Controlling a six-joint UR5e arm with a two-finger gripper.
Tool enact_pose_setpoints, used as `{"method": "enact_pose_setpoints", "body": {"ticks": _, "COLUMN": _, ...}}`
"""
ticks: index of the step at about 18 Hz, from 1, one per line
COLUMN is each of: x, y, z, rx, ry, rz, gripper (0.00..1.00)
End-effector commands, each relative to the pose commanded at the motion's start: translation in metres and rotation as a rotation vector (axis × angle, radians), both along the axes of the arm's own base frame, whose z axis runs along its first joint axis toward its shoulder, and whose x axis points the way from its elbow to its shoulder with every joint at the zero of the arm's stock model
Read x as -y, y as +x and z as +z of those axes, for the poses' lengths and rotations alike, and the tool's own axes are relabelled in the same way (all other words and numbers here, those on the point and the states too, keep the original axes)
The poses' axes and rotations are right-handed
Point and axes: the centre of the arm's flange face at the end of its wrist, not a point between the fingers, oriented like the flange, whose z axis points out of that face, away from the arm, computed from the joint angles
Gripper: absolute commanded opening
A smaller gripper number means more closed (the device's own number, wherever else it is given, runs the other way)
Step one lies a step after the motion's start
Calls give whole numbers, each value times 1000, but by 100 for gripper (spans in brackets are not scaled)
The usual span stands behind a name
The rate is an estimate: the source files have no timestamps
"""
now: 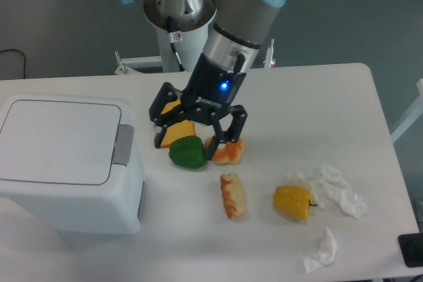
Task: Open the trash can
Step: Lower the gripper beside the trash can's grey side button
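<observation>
The black two-finger gripper point(186, 145) hangs with fingers spread above a green plastic pepper point(188, 152). Left of it stands the large white boxy trash can point(66, 163), lid shut. The approach appears underway; next, close the fingers around the pepper.

Grey arm point(231, 4), light-blue joint caps, black two-fingered hand point(185, 144), blue light

We see a flat orange-yellow slice of toy bread point(177, 133) lying on the white table point(330, 97), touching a glossy green toy pepper point(188, 152). Just beside it sits a knotted tan bun point(229, 153), then a long pastry point(232, 195), a yellow pepper point(293, 201) and crumpled white tissues point(334, 189).
</observation>
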Motion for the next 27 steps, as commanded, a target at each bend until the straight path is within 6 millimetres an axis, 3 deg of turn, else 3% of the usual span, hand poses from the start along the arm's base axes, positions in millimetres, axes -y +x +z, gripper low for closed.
{"method": "enact_pose_setpoints", "body": {"ticks": 27, "x": -4, "y": 15, "z": -21, "rx": 32, "ry": -18, "rz": -31, "gripper": 100}}
